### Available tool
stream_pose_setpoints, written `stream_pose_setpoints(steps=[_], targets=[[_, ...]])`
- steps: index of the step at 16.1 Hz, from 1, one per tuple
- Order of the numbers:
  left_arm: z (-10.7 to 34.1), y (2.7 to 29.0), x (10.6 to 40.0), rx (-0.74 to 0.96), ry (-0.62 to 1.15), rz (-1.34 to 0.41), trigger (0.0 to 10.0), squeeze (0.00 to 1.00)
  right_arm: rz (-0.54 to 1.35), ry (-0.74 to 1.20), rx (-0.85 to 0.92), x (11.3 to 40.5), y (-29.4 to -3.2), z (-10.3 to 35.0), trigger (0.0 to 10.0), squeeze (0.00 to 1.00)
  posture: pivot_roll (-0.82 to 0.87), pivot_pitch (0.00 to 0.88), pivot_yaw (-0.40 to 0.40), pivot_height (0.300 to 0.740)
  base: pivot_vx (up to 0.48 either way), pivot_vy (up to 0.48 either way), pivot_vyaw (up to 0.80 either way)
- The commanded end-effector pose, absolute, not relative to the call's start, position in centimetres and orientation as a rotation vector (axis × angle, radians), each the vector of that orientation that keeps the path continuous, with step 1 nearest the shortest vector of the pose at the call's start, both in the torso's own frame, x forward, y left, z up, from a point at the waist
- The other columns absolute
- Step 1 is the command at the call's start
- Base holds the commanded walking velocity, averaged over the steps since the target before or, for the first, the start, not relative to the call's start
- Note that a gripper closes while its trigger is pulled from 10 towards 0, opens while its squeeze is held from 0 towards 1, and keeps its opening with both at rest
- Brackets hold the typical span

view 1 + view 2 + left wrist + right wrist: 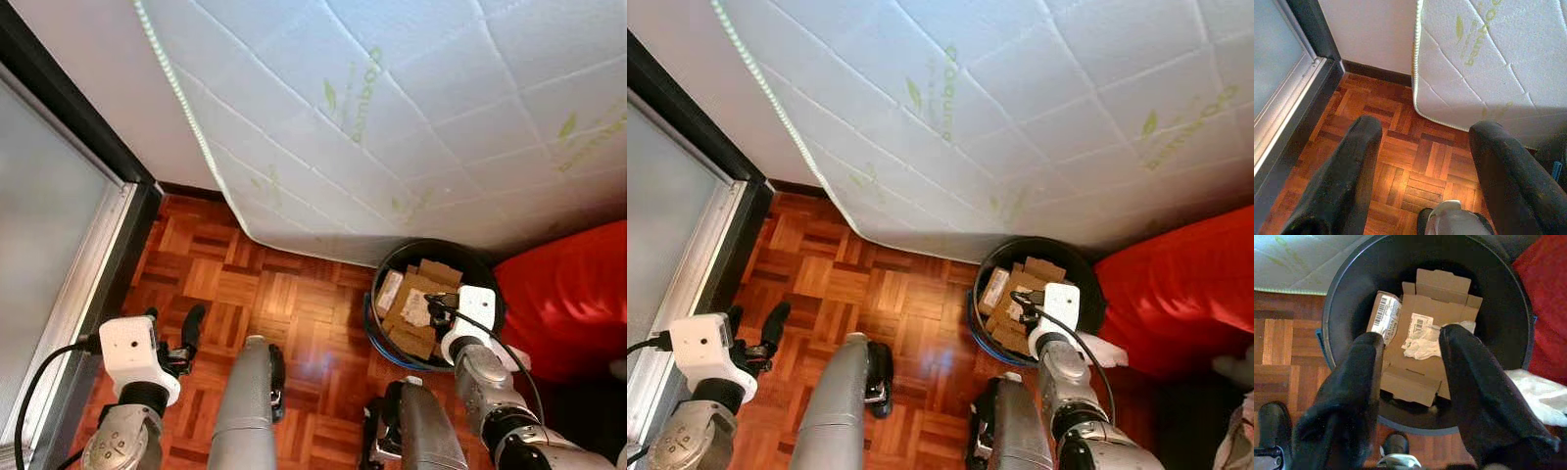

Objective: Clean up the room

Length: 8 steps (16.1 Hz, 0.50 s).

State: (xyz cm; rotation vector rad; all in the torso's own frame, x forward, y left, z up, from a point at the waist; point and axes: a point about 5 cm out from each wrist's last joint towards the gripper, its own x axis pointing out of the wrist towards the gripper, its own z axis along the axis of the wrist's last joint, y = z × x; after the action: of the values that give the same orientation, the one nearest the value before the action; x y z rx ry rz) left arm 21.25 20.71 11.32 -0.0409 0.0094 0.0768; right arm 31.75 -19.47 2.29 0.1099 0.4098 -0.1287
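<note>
Above the black bin point(1520, 328), right end effector point(1410, 340) spread open, empty; crumpled white paper point(1425, 342) on flattened cardboard point(1435, 313) inside. Over parquet floor point(1400, 152), left end effector point(1422, 132) open, empty, near leaning mattress point(411, 108).

Glossy wood parquet floor point(294, 304), matt cardboard point(1425, 333), quilted mattress point(411, 108)

Left gripper point(1420, 161) fingers apart, raised; right gripper point(1410, 357) fingers apart, extended forward.
</note>
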Motion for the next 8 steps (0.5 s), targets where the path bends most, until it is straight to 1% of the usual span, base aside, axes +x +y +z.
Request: stream_pose_setpoints(steps=[1, 4, 5, 6, 7, 8], targets=[[10.9, 21.0, 20.6, -0.042, 0.044, 0.087, 10.0, 0.0, -0.134, 0.468, 0.123, 30.6, -19.4, 0.9, 10.0, 1.0, 0.29, 0.488, 0.011, 0.651, 0.0, 0.0, 0.0], [10.9, 20.8, 20.7, -0.043, 0.054, 0.081, 10.0, 0.0, -0.077, 0.487, 0.146, 30.4, -18.6, 0.6, 10.0, 1.0, 0.29, 0.484, 0.013, 0.651, 0.0, 0.0, 0.0], [10.9, 20.8, 20.7, -0.042, 0.058, 0.082, 10.0, 0.0, 0.0, 0.504, 0.142, 30.3, -17.7, 0.3, 10.0, 1.0, 0.29, 0.487, 0.012, 0.651, 0.0, 0.0, 0.0], [10.9, 20.8, 20.7, -0.042, 0.059, 0.081, 10.0, 0.0, 0.031, 0.506, 0.108, 30.2, -17.4, 0.2, 10.0, 1.0, 0.29, 0.484, 0.011, 0.651, 0.0, 0.0, 0.0], [10.7, 20.8, 20.7, -0.042, 0.064, 0.082, 10.0, 0.0, 0.058, 0.51, 0.081, 30.1, -17.0, 0.1, 10.0, 0.09, 0.29, 0.481, 0.008, 0.651, 0.0, 0.0, 0.0], [10.3, 20.9, 20.6, -0.04, 0.082, 0.082, 10.0, 0.0, 0.062, 0.514, 0.076, 29.9, -17.0, -0.1, 10.0, 0.0, 0.28, 0.476, 0.006, 0.651, 0.0, 0.0, 0.0]])
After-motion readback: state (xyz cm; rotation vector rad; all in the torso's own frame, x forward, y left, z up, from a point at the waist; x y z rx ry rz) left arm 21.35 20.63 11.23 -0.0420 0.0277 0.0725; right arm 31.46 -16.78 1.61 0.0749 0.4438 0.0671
